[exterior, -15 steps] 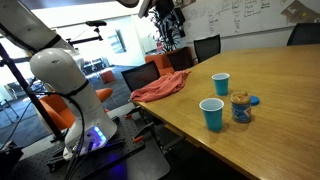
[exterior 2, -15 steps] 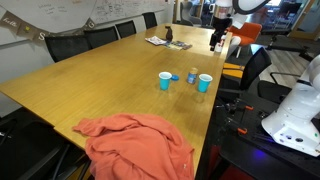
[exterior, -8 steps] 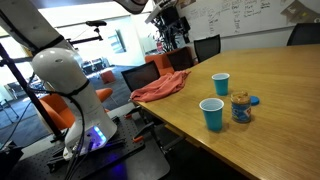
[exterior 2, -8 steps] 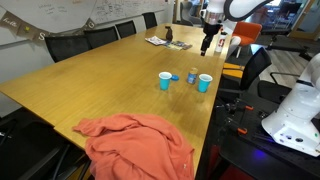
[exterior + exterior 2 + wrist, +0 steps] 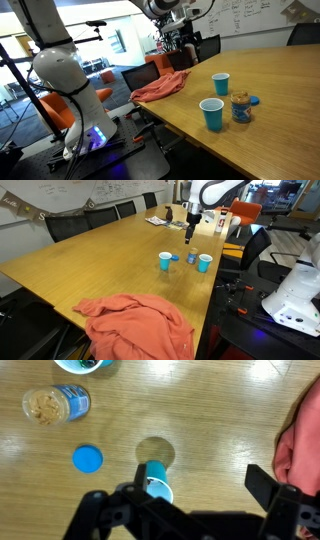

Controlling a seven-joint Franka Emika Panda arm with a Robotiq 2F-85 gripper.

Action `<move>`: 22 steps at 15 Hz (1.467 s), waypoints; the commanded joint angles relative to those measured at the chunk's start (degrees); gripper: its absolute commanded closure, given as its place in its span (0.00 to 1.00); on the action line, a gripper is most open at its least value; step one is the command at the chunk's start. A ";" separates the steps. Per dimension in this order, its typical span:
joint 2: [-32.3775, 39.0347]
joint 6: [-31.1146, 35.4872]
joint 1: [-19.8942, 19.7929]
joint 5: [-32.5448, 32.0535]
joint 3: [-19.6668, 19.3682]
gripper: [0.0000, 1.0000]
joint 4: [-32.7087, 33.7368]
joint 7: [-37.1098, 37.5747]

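My gripper is open and empty, hanging well above the wooden table. It shows high above the cups in both exterior views. In the wrist view a blue cup stands on the table below, close to one finger. A second blue cup sits at the top edge. An open jar of brown filling lies beside a loose blue lid. The exterior views show both cups with the jar between them.
A red cloth lies crumpled at the table's end. Black office chairs line the table. Small items lie at its other end. The robot's white base stands beside the table.
The arm has swung in over the table and come lower toward the cups and jar. The jaws have stayed open. Nothing on the table has moved.
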 commanded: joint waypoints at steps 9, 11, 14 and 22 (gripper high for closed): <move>16.01 -0.68 -1.60 4.56 0.68 0.00 12.49 -7.62; 16.48 -0.78 -1.60 4.50 0.73 0.00 13.00 -7.61; 18.61 0.84 -2.14 6.21 1.33 0.00 14.44 -8.69; 27.63 12.36 -3.80 6.48 4.00 0.00 17.92 -11.10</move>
